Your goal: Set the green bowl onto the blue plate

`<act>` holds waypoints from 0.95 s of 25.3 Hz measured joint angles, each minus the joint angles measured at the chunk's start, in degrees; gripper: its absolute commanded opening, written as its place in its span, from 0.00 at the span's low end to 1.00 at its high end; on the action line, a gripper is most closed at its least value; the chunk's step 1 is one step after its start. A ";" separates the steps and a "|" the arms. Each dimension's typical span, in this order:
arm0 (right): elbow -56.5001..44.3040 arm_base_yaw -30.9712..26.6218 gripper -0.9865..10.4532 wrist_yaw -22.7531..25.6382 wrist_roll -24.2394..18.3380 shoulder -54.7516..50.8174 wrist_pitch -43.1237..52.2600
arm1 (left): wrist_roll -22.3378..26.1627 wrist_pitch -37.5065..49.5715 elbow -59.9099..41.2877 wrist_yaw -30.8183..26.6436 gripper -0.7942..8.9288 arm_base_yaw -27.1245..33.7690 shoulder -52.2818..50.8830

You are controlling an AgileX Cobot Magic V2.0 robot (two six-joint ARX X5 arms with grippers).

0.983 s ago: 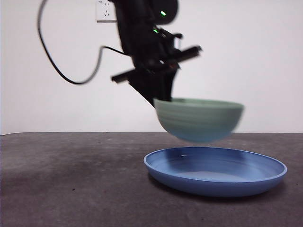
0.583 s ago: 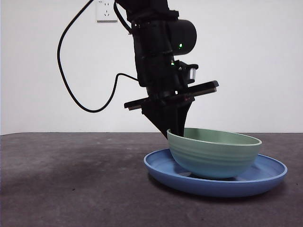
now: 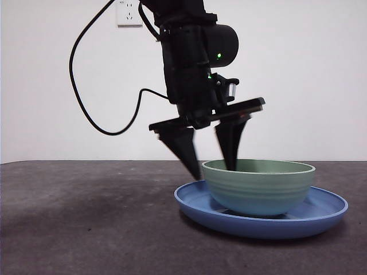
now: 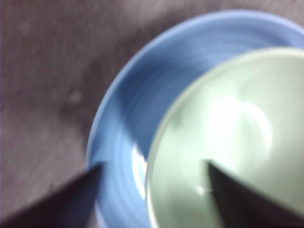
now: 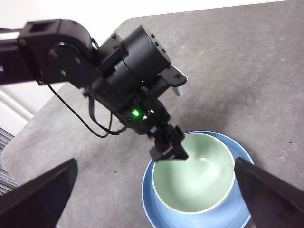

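Note:
The pale green bowl [image 3: 258, 186] stands upright inside the blue plate [image 3: 324, 211] at the right of the table. My left gripper [image 3: 213, 171] is open at the bowl's left rim, with one jaw inside the bowl and the other outside over the plate. The left wrist view shows the same: the bowl [image 4: 237, 128] on the plate [image 4: 121, 118], with the rim between the spread jaws of the gripper [image 4: 154, 165]. From high above, my right gripper [image 5: 155, 162] looks down open on the bowl [image 5: 192, 183], the plate [image 5: 148, 202] and the left arm [image 5: 128, 66].
The dark grey table [image 3: 86, 223] stretches left of the plate. A black cable [image 3: 86, 109] hangs from the left arm, and a white wall socket [image 3: 127, 12] is behind. The table's edge [image 5: 71, 90] shows in the right wrist view.
The bowl came down from above the plate and now rests in it. The left jaws, shut on its rim half a second ago, have opened, and the bowl has settled level.

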 measured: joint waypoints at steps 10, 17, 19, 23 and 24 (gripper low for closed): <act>0.00 0.00 0.62 0.00 0.00 0.00 -0.02 | 5.44 -19.21 11.63 0.00 0.73 0.81 -14.40; 0.00 0.00 0.62 0.00 -0.04 0.00 -0.02 | 8.46 -21.57 8.39 0.00 0.73 0.79 -34.69; 0.00 0.00 0.62 0.00 -0.04 0.00 -0.02 | 8.68 -17.73 2.40 0.00 0.73 0.72 -42.05; 0.00 0.00 0.62 0.00 -0.07 0.00 -0.02 | 8.85 -10.69 -10.54 0.00 0.73 0.70 -53.40; 0.00 0.00 0.62 0.00 -0.07 0.00 -0.02 | 8.85 -9.05 -14.25 0.00 0.73 0.70 -56.28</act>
